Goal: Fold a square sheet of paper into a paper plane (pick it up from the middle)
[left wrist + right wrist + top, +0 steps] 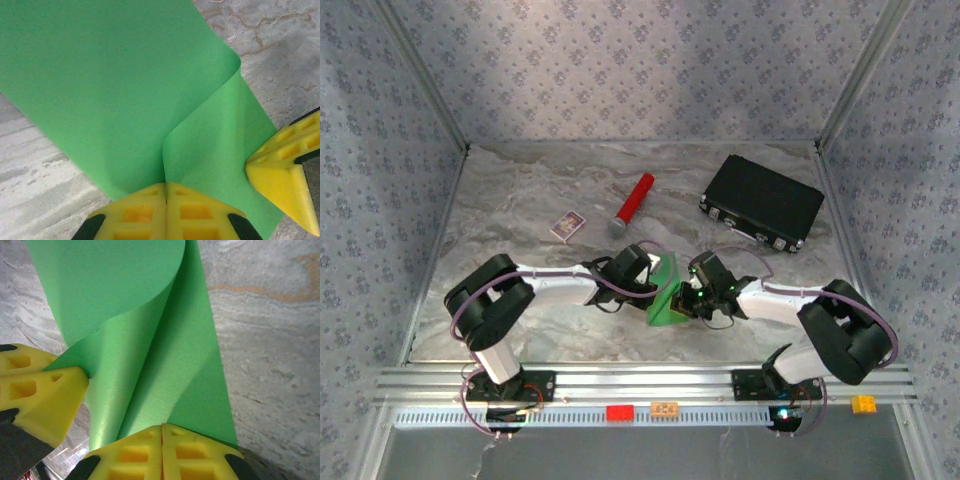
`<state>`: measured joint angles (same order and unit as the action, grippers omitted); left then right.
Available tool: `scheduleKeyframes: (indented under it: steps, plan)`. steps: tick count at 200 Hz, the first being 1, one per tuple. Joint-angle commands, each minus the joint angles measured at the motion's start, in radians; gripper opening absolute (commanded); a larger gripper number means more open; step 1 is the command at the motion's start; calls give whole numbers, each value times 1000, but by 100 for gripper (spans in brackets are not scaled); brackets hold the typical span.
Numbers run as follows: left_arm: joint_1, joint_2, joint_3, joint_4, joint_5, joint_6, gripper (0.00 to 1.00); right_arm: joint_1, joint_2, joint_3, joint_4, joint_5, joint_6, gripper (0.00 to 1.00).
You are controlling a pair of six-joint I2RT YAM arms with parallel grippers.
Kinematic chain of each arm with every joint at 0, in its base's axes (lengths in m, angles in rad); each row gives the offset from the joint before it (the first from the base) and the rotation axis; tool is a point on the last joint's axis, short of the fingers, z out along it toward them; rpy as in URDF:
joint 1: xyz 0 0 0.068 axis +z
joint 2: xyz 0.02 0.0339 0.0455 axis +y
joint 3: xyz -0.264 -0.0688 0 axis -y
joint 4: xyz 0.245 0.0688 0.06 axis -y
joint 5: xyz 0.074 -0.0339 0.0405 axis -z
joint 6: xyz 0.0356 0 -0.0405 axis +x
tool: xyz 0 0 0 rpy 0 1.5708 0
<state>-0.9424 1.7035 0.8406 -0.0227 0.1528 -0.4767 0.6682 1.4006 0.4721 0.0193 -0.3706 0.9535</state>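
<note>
Overhead, grey-veined marble tabletop [520, 210] enclosed by walls [620, 60] of patterned wallpaper; square sheet of paper [665, 303], curled over on itself, at lower centre of frame, long axis running top to bottom, lower end tilted left; left gripper [166, 189] and right gripper [161, 431] each pinch its edge, fingers pressed together.

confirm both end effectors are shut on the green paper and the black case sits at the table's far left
Not quite: the top view shows the case at the far right. The left end effector and right end effector are indeed shut on the paper.
</note>
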Motion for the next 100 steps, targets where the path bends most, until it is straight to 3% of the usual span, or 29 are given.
scheduleKeyframes:
  steps: [1,100]
  plan:
    - [8,4,-6,10,10,-4,0,-2,1,-11,-61,47,11,9]
    - [8,5,-8,17,-19,10,0,-2,1,-12,-59,45,11,9]
